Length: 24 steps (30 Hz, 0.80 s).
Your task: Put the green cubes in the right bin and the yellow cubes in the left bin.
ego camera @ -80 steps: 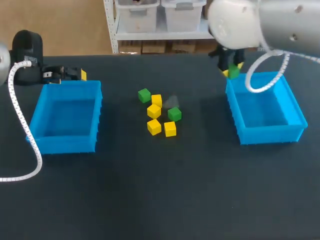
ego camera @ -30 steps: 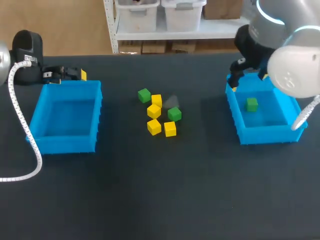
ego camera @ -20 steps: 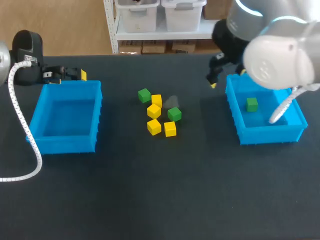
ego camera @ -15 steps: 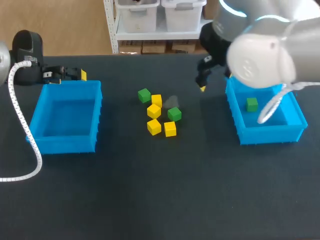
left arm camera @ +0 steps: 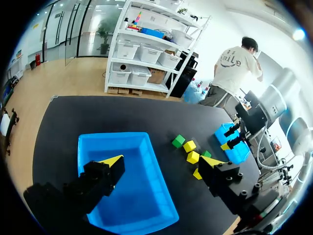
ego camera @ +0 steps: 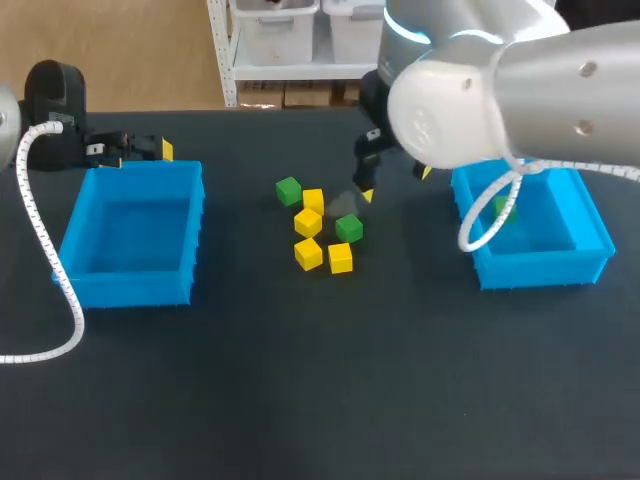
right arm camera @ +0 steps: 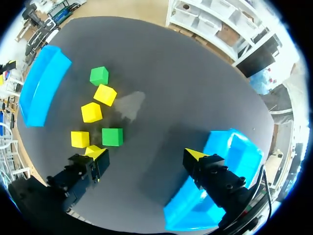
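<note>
Plain matte black surface (ego camera: 300, 400), stretching from edge to edge. Got a faint pale grey smudge (ego camera: 346, 204) on it, roughly mid-surface and a bit toward the far edge. Looks blotchy and soft-edged from the right wrist view, lighter than the black around it. Can't tell if stain or scuff.

The right arm (ego camera: 500, 90) comes in from the right and stops short of the middle. The right hand (ego camera: 397, 183) points downward, its yellow-tipped fingers (right arm camera: 96, 155) spread wide with nothing between them. The left hand (ego camera: 130, 148) sits at the far left rear, likewise spread and empty.
</note>
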Available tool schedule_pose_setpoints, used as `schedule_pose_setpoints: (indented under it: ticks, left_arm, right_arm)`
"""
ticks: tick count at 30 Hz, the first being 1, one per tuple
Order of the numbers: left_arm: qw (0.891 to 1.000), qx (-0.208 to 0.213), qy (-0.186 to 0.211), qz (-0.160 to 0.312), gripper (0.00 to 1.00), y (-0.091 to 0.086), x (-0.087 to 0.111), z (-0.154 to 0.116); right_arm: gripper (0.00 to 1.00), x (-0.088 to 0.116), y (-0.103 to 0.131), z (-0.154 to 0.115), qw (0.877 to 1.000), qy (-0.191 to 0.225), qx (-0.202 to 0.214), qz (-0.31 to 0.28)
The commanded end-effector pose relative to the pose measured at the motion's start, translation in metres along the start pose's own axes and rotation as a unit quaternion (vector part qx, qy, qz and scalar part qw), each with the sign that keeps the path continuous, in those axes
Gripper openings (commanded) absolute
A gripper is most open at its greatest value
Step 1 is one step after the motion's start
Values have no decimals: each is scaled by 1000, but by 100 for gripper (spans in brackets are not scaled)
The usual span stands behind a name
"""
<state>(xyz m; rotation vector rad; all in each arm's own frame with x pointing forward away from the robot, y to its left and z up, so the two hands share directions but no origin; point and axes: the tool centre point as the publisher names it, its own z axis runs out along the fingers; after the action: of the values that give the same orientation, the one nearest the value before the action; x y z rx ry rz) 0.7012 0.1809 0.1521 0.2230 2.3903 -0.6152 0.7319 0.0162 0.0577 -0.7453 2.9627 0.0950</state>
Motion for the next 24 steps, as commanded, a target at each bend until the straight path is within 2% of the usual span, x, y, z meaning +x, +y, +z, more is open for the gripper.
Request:
schedule_pose_setpoints:
  ticks: [1,7,24]
  left_arm:
    - [1000,5,-3,1,100,2,1,0]
    - [1000,5,-3,1,100,2,1,0]
    - [1000,5,-3,1,100,2,1,0]
  right_arm:
    - [100,-2,10,10,1000,6,-7,5]
    - [100,1,29,19,1000,14,-17,-2]
    - [100,3,46,39,999,27,-28,-15]
